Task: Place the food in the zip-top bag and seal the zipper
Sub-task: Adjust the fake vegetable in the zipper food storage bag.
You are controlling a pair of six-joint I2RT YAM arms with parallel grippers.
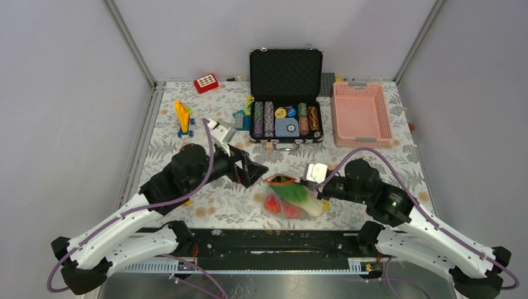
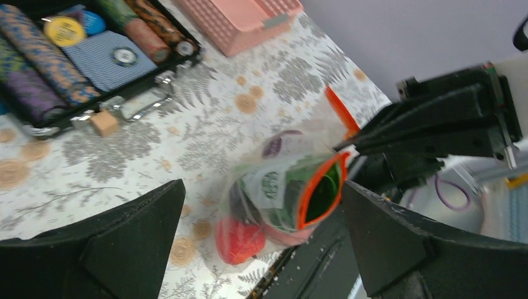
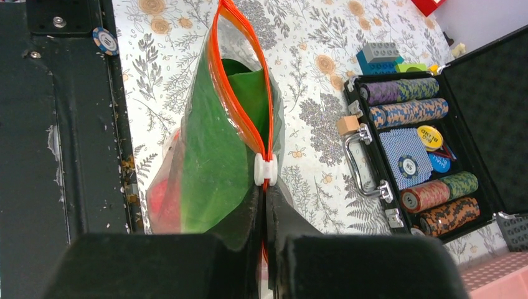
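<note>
The clear zip-top bag (image 1: 291, 198) lies near the table's front edge and holds the food: a green leafy piece (image 3: 215, 156), a red fruit (image 2: 240, 240) and a dark purple piece. Its orange-red zipper (image 3: 240, 106) gapes open along most of the mouth. My right gripper (image 3: 266, 194) is shut on one end of the zipper strip, just behind the white slider (image 3: 266, 169). My left gripper (image 2: 261, 187) is open, its jaws wide apart either side of the bag's mouth (image 2: 320, 190) without touching it. In the top view it (image 1: 258, 169) sits just left of the bag.
An open black case of poker chips (image 1: 286, 118) stands behind the bag, with a pink mesh basket (image 1: 361, 114) to its right. A yellow block toy (image 1: 183, 118) and a red block (image 1: 206, 83) are at the back left. One loose chip (image 3: 106, 40) lies on the black front rail.
</note>
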